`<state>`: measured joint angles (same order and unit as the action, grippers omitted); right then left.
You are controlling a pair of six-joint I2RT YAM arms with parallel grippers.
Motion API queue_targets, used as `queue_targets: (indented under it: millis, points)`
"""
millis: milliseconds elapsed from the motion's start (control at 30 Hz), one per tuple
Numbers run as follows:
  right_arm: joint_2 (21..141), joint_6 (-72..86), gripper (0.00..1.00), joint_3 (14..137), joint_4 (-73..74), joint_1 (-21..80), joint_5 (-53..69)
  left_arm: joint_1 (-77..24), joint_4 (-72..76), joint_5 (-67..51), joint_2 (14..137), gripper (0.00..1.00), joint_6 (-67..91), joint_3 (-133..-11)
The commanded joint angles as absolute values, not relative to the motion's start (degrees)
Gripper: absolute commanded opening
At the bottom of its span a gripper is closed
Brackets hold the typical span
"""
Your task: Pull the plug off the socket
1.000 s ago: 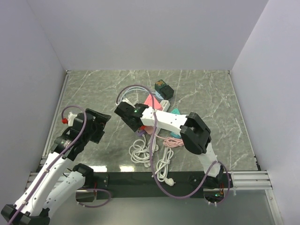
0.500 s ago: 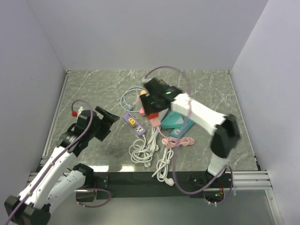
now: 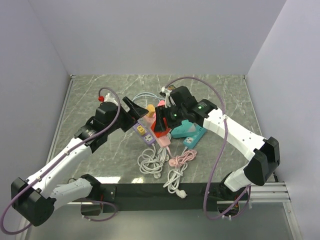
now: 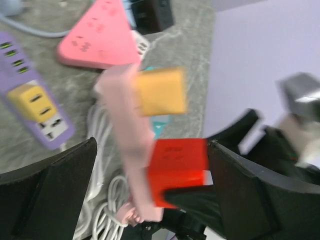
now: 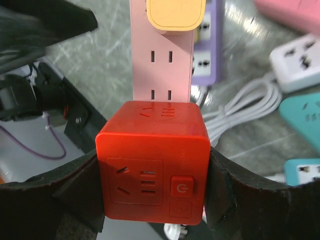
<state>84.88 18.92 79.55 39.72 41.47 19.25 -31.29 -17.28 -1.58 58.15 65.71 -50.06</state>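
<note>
A red cube plug [image 5: 152,162] sits in a pink power strip [image 5: 162,65], which also carries an orange plug [image 5: 175,12]. My right gripper [image 5: 152,200] is shut on the red cube, one finger on each side. In the top view it [image 3: 162,121] is at the table's middle, with the cube [image 3: 160,132] just below it. My left gripper [image 4: 150,155] is open, with its fingers [image 4: 47,192] still short of the pink strip [image 4: 127,135], near the red cube [image 4: 177,167] and the orange plug [image 4: 160,92]. In the top view the left gripper [image 3: 136,110] sits left of the strip.
A purple strip with a yellow plug [image 4: 35,107] lies left of the pink strip. A pink triangular socket [image 4: 100,35], a teal socket [image 3: 187,131], a white socket [image 5: 295,60] and a black block [image 4: 152,12] lie behind. White and pink cable coils [image 3: 157,162] lie in front.
My left arm has swung in from the left towards the pink strip. My right gripper has moved up and now holds the red cube.
</note>
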Motion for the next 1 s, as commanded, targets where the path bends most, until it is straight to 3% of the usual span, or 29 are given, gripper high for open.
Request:
queue_targets:
  millis: [0,200,400,667,867,967]
  points:
    - [82.7,21.9,0.0,79.4,32.8,41.1,25.6,-34.0,-9.8,-0.3,57.7,0.99,63.8,-50.5]
    - [81.6,24.1,0.0,77.5,30.3,41.0,28.3,-36.1,-14.7,3.0,61.1,1.0,63.7,-50.8]
    - [80.9,26.9,0.0,76.7,28.5,40.5,26.4,-38.8,-22.2,9.9,62.6,0.93,68.5,-53.3]
    - [79.7,27.8,0.0,75.9,25.7,40.5,30.6,-39.6,-19.2,10.0,65.8,0.87,69.1,-53.3]
    - [78.1,29.4,0.0,73.6,22.1,40.6,33.1,-39.9,-18.9,10.2,70.5,0.79,67.7,-56.4]
    - [77.8,29.9,0.0,73.3,22.0,40.6,33.2,-39.9,-18.3,10.2,70.8,0.67,67.7,-56.0]
